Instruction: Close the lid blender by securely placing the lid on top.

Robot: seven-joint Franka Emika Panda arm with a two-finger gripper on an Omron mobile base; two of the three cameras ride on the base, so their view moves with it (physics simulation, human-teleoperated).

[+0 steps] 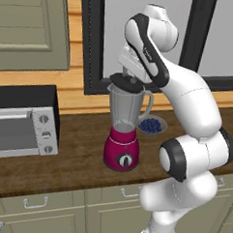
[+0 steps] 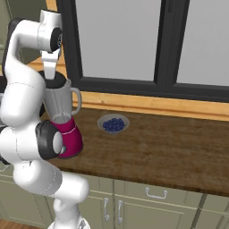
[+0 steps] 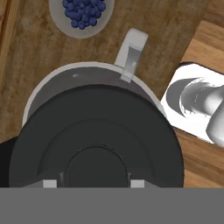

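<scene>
The blender stands on the wooden counter, a clear grey jar with a side handle on a magenta base with a black dial. My gripper hangs right over the jar's mouth, shut on the lid, a round black disc sitting at rim level and slightly tilted. From the right base view the lid caps the jar under the gripper. Looking down from the hand, the lid covers most of the jar, its rim and handle showing beyond it, and my fingertips flank the centre knob.
A small bowl of blueberries sits just right of the blender, near its handle. A silver-and-black toaster oven stands at the counter's left. A dark-framed window rises behind the counter, with cabinet drawers below the front edge.
</scene>
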